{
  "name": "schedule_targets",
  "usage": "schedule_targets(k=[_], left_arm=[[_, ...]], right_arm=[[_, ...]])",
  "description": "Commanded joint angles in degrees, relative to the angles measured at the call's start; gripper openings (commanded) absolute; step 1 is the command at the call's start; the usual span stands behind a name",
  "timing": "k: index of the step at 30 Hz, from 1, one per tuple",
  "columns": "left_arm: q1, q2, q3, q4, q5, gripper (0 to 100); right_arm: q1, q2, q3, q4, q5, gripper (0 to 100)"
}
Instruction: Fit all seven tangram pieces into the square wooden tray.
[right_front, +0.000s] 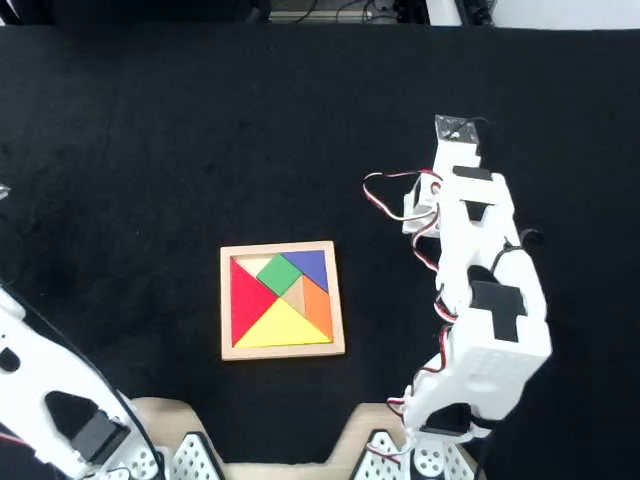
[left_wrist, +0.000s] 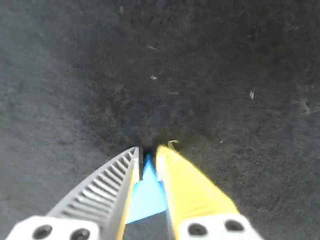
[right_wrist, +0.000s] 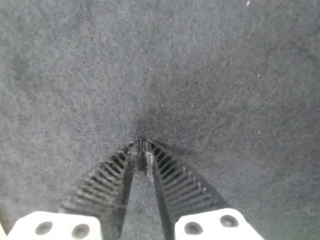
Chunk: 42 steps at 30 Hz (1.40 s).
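- Looking down from the high view, you have the square wooden tray lying flat on the black cloth, near the middle of the table and towards its near edge.
- Six of the seven pieces sit inside its pale rim and fill most of the square:
  - a large red triangle lies along one side, and a large yellow triangle along the near side;
  - a green square sits by the far side, with a blue triangle beside it;
  - an orange parallelogram is on the side opposite the red one;
  - a small triangular gap is at the centre, and a small pale triangle sits in the far corner above the red.
- That same view places your arms. The right arm stands well apart from the tray on its orange side. The left arm is at the near corner on the red side.
- Your left wrist view gives you the jaw detail. The left gripper has one grey and one yellow finger, closed so the tips meet just above bare cloth. A blue triangular piece shows between the fingers behind the tips.
- Your right wrist view shows the right gripper with its ribbed dark fingers pressed together at the tips, holding nothing, over plain cloth.
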<state>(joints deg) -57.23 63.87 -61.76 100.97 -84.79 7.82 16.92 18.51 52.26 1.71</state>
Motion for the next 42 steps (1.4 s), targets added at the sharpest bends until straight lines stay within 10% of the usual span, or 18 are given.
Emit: schedule_targets(k=[1, 15, 26, 35, 42], left_arm=[[1.36, -3.16, -2.07, -0.09, -15.56, 3], [8.57, -38.95, 22.55, -0.09, -8.0, 3], [-14.02, -48.53, 46.37, -16.0, -6.86, 3], [-19.03, -36.04, 54.81, -43.78, 31.03, 3], [-18.51, -30.86, 54.37, -46.59, 55.21, 3]], right_arm=[[-0.97, -0.13, -2.86, 0.09, 0.62, 1.1], [-0.97, -0.13, -2.86, 0.09, 0.62, 1.1], [-0.97, -0.13, -2.86, 0.18, 0.62, 1.1], [-2.02, -0.04, -2.77, 0.44, 0.62, 1.1], [-2.02, -0.04, -2.77, 0.44, 0.62, 1.1]])
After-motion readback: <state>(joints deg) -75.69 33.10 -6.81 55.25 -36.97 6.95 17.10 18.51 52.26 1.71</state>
